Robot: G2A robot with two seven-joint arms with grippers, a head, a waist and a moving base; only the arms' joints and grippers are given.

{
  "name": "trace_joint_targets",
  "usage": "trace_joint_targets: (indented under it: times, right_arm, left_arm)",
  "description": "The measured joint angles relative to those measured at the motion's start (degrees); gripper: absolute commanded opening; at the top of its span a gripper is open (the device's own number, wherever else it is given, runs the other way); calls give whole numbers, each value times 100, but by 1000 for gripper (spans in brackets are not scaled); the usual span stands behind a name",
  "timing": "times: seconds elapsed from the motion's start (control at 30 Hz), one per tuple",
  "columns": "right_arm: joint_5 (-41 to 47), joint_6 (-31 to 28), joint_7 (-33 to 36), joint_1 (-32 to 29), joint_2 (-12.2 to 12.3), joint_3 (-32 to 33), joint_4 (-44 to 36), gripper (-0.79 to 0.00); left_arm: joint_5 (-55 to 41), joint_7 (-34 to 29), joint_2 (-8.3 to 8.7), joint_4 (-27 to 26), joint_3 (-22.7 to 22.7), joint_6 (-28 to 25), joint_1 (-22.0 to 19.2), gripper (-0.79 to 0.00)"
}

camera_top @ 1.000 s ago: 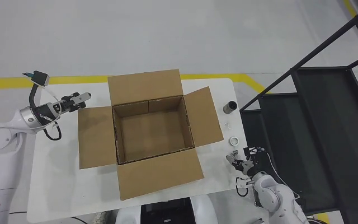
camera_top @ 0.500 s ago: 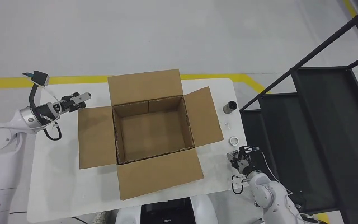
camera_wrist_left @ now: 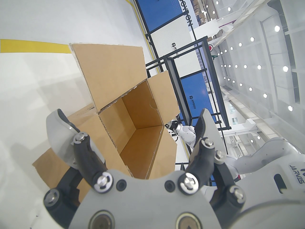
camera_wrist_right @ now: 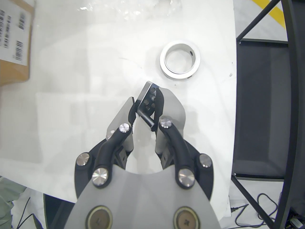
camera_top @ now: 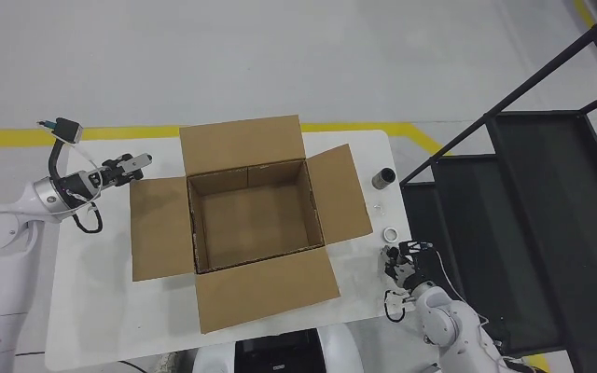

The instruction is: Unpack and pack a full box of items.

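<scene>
An open cardboard box (camera_top: 252, 219) stands in the middle of the white table (camera_top: 103, 289), flaps spread and its inside bare. At the table's right front edge my right gripper (camera_top: 403, 264) (camera_wrist_right: 146, 101) is shut on a small black plate with holes (camera_wrist_right: 148, 102), held just above the tabletop. A metal ring (camera_top: 391, 235) (camera_wrist_right: 180, 60) lies just beyond it. My left gripper (camera_top: 140, 163) (camera_wrist_left: 131, 120) hangs open beside the box's left flap, nothing between its fingers, facing the box (camera_wrist_left: 133, 110).
A dark cylinder (camera_top: 383, 176) stands near the table's right edge, with a tiny pale piece (camera_top: 377, 207) between it and the ring. A black metal stair frame (camera_top: 504, 205) is close beside the table on the right. A box corner with labels (camera_wrist_right: 13, 36) lies left of the right gripper.
My right gripper has shifted slightly inward over the table edge and its fingers have drawn together. The left arm and the box have not moved.
</scene>
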Motion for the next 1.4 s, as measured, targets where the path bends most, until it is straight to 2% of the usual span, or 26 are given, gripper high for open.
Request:
trace_joint_targets:
  times: [0.3, 0.43, 1.4]
  right_arm:
    - [928, -804, 266, -835, 64, 364, -1398, -785]
    - [1270, -1127, 386, -1029, 93, 453, -1817, -785]
    - [1332, -1185, 451, -1030, 102, 471, -1873, -785]
  left_arm:
    - [0, 0, 0, 0, 0, 0, 0, 0]
    - [0, 0, 0, 0, 0, 0, 0, 0]
    - [0, 0, 0, 0, 0, 0, 0, 0]
